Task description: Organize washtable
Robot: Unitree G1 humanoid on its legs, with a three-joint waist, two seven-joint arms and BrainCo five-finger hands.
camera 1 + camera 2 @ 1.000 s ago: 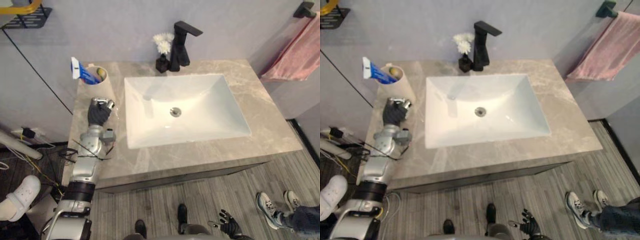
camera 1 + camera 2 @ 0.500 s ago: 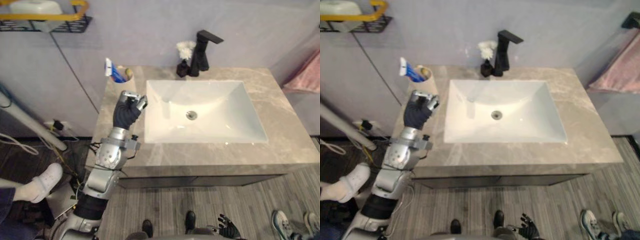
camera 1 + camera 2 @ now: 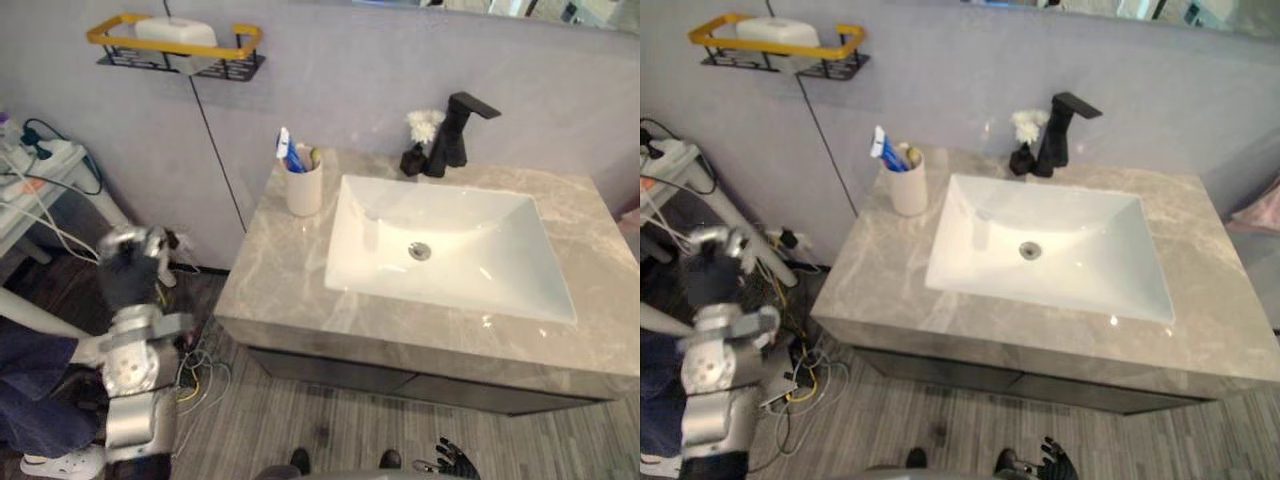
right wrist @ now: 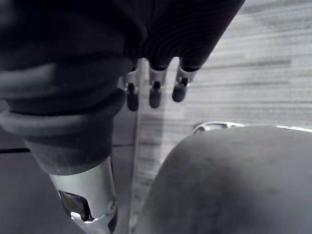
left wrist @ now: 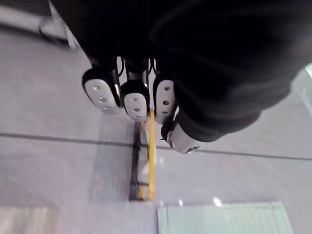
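We see the left hand (image 3: 128,272) raised off the counter's (image 3: 290,275) left side, well apart from it, with its fingers (image 5: 136,103) curled in on nothing. The right hand (image 3: 450,460) hangs low before the counter, fingers (image 4: 155,92) loosely straight and empty. On the counter's back left corner stands a cup (image 3: 304,188) holding a tube (image 3: 289,152) – just beside the sink (image 3: 450,240). Behind the sink a black tap (image 3: 457,128) rises, with a small vase (image 3: 413,158) of white flowers touching its side. On the wall above hangs a yellow-rimmed shelf (image 3: 240,40) bearing a white object (image 3: 175,31).
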